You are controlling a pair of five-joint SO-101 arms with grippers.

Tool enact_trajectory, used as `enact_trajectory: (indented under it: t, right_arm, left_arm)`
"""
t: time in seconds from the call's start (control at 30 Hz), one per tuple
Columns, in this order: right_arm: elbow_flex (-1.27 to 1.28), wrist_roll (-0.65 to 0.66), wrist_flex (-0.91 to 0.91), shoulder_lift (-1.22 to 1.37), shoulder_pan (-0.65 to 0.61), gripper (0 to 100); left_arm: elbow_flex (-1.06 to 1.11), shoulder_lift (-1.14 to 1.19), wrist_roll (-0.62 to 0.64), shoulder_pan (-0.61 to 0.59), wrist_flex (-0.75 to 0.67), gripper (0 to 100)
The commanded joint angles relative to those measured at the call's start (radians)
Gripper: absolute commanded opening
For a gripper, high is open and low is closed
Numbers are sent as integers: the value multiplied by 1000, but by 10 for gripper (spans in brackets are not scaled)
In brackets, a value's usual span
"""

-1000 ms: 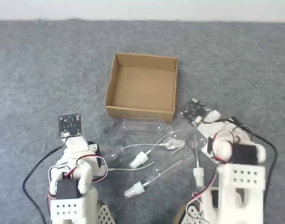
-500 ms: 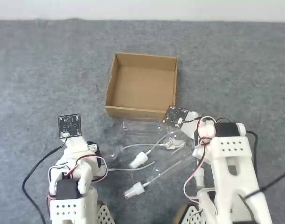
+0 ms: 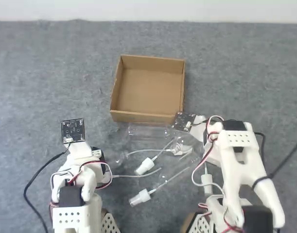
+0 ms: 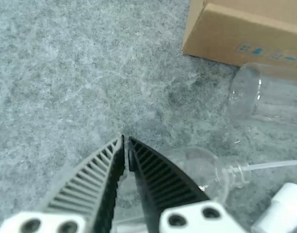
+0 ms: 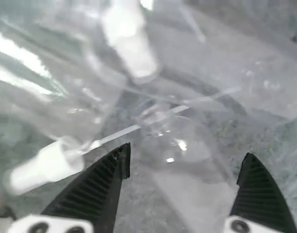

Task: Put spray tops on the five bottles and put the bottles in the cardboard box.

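Just ahead of the left gripper (image 4: 125,141), whose ribbed black fingers (image 4: 99,174) are pressed together with nothing between them, a rounded clear plastic bottle (image 4: 199,167) lies on its side on the grey carpet-like table cover (image 4: 65,63), a thin tube running from its neck. Farther beyond those fingertips, a clear cylindrical bottle (image 4: 267,97) lies close beside the wall of the open-topped brown cardboard box (image 4: 245,36), and a white spray top (image 4: 284,213) rests off to one side of the rounded bottle's neck. The right gripper (image 5: 187,153) hangs low over a heap of bottles with its two fingers (image 5: 97,187) spread wide, gripping nothing. One transparent bottle (image 5: 182,145) lies in the gap between them; whether either finger touches it cannot be made out. A second spray top (image 5: 41,167) with its dip tube lies just outside one finger, and a third spray top (image 5: 129,41) lies farther past the fingertips.
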Motion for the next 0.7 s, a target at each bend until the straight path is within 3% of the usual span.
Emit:
enact_trajectory:
  t: [0.0, 0.2, 0.57, 0.67]
  right_arm:
    - [-69, 11, -73, 33, 47, 314]
    - [-69, 11, -165, 105, 105, 314]
    - [-69, 6, -160, 111, 163, 314]
    - [-69, -51, -166, 111, 166, 314]
  left_arm:
    - [-12, -14, -3, -3, 5, 13]
    - [-12, -14, -3, -3, 5, 13]
    - [-12, -14, -3, -3, 5, 13]
    - [-12, -14, -3, -3, 5, 13]
